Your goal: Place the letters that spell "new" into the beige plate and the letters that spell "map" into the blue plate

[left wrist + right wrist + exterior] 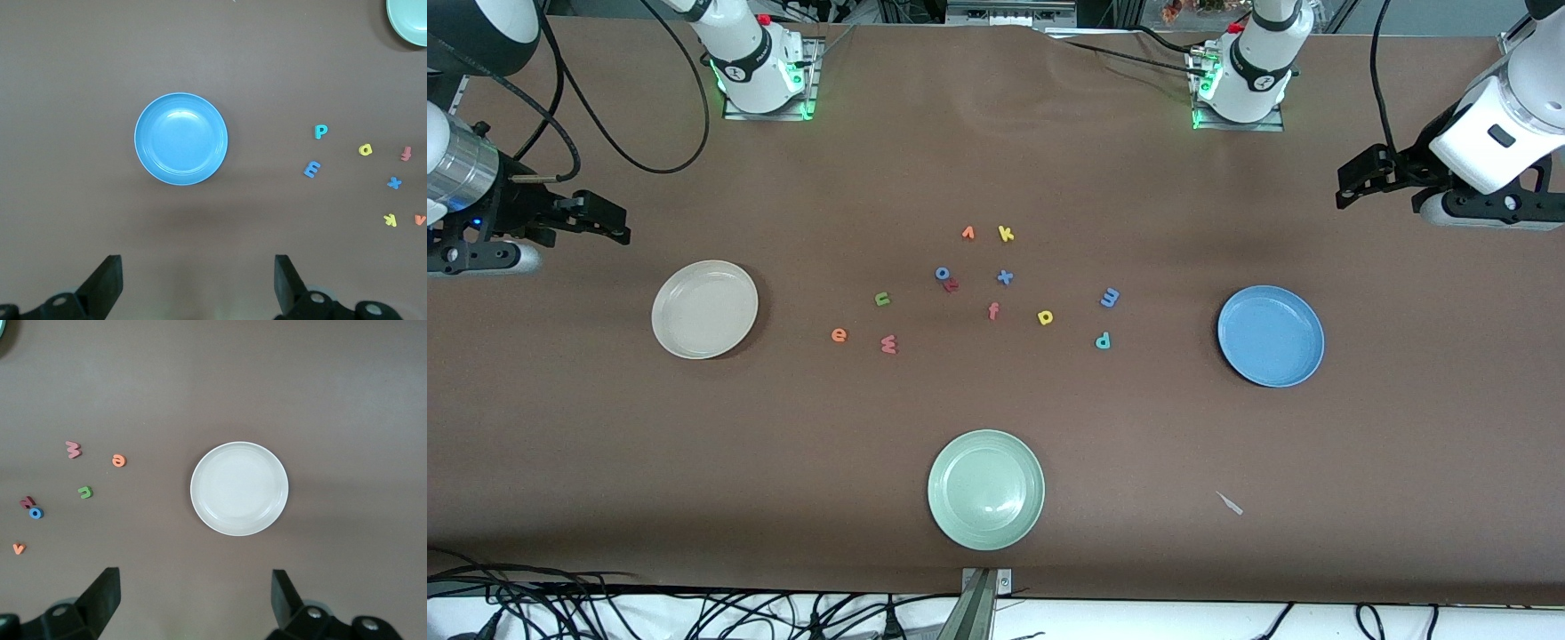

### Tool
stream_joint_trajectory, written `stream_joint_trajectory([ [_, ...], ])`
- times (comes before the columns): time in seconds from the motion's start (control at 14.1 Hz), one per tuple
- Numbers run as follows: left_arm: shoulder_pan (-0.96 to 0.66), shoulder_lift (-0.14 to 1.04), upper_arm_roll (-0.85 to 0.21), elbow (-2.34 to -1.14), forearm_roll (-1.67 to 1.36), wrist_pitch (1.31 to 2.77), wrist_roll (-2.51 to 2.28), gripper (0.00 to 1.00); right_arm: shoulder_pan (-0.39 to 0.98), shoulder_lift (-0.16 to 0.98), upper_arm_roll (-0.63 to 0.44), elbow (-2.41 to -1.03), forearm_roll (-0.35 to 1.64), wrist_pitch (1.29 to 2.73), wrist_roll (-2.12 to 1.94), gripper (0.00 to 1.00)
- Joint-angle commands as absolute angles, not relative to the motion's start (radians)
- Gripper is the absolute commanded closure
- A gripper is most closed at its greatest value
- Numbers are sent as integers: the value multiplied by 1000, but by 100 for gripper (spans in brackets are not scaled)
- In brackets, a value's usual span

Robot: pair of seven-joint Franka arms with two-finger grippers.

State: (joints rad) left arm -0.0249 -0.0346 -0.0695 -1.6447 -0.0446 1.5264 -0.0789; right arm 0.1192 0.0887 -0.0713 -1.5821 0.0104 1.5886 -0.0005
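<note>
Both arms waited at the table's ends, jaws spread wide and holding nothing; no letter lay in a plate.

Front view: the right gripper (624,227) hung above the beige plate (704,309), the left gripper (1344,188) above the blue plate (1271,335). Between the plates lay green n (882,299), orange e (839,335), pinkish-red w (888,344), blue m (1109,298), yellow a (1046,316) and teal p (1103,340).
Left wrist view: the blue plate (181,139) sat bare, with teal p (321,131), blue m (311,169) and yellow a (365,149) well apart from it.
Right wrist view: the beige plate (239,488) sat bare; orange e (119,461) lay nearest, then green n (85,493) and pinkish-red w (73,449).
</note>
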Motion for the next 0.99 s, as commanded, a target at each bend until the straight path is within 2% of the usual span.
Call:
stream_joint_trajectory([
  [0.0,-18,-48,-75,-1655,-40,1532,-81,0,115,91,-67,-1574,2,1580,5,0],
  [0.92,-23,-46,-75,-1654,-18,1532,-80,0,114,91,-67,-1574,3,1580,6,0],
])
